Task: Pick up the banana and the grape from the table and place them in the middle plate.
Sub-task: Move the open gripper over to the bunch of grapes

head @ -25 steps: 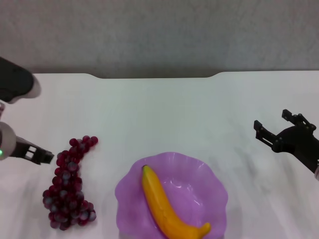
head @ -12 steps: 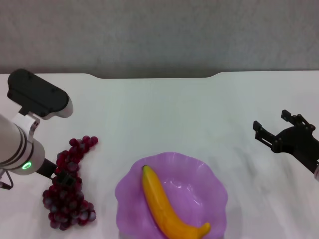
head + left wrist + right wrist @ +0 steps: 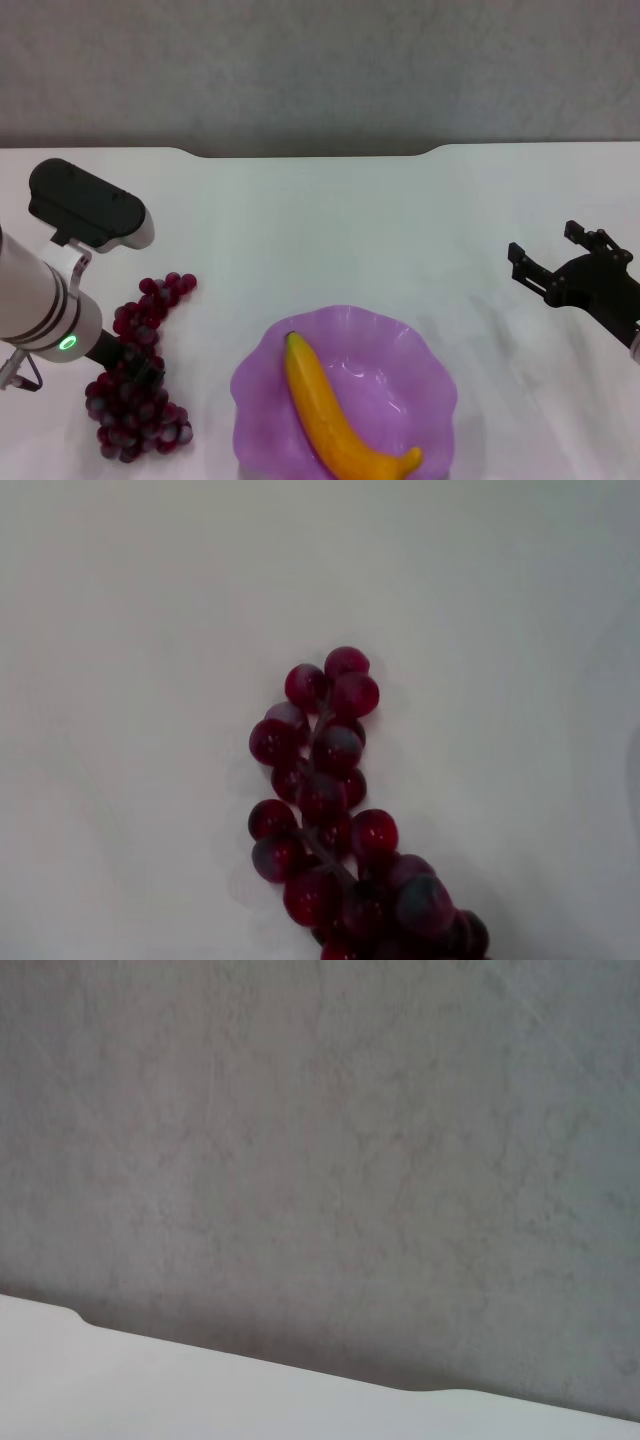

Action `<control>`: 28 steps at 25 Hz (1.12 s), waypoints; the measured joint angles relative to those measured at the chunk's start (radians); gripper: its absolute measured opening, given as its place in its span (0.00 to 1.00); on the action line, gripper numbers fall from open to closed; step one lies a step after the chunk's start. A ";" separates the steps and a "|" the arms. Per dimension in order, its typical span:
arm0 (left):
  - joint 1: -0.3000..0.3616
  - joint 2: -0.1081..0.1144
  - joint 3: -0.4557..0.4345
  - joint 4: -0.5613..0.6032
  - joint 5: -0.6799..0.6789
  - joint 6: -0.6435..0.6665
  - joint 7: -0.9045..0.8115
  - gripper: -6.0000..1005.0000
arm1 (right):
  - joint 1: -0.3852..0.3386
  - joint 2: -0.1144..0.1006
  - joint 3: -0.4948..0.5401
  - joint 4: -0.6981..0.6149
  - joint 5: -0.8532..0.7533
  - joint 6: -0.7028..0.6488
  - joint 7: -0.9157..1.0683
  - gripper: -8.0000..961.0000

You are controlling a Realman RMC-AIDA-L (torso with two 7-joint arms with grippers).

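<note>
The banana [image 3: 335, 405] lies inside the purple middle plate [image 3: 425, 345] at the near centre of the white table [image 3: 330, 220]. The grape bunch [image 3: 140, 395] rests on the table left of the plate. My left gripper [image 3: 128, 358] is down over the middle of the bunch, mostly hidden behind its own white wrist. The left wrist view shows the upper end of the grape bunch [image 3: 325, 780] close below. My right gripper [image 3: 550, 250] hovers open and empty at the right, away from the plate.
The table's notched far edge [image 3: 310, 153] meets a grey wall [image 3: 320, 1160]. Bare tabletop stretches between the plate and the far edge.
My left arm has swung in from the left edge and come down over the grape bunch. The right arm, plate and banana have not moved.
</note>
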 joint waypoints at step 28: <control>0.005 -0.004 -0.010 -0.043 0.012 0.098 0.001 0.32 | -0.001 0.000 -0.006 0.000 0.000 -0.003 0.000 0.92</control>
